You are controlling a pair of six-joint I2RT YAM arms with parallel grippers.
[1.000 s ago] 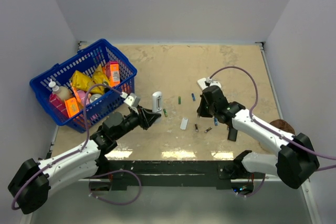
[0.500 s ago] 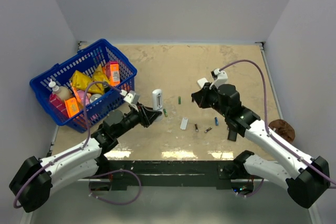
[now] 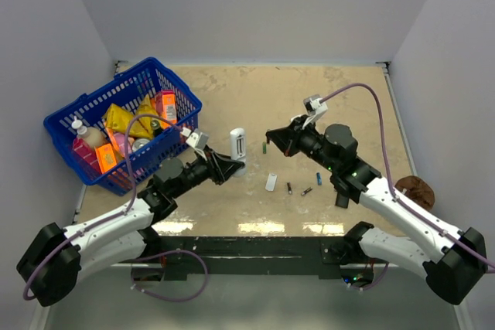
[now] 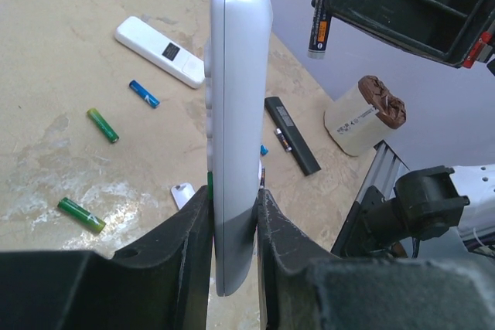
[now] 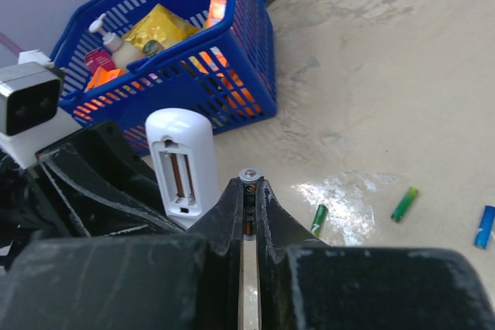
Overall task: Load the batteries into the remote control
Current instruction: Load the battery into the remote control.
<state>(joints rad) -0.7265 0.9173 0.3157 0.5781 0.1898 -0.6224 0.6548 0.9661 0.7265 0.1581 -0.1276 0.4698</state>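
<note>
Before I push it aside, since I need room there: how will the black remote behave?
The black remote lies flat on the table, a slim bar, so it should slide rather than roll. Pushed near one end, it may pivot. It looks rigid, probably light.

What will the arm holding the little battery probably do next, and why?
Probably ease the right gripper forward toward the remote. It is shut on a battery, and the left gripper holds the remote upright with its open battery slot facing it.
</note>
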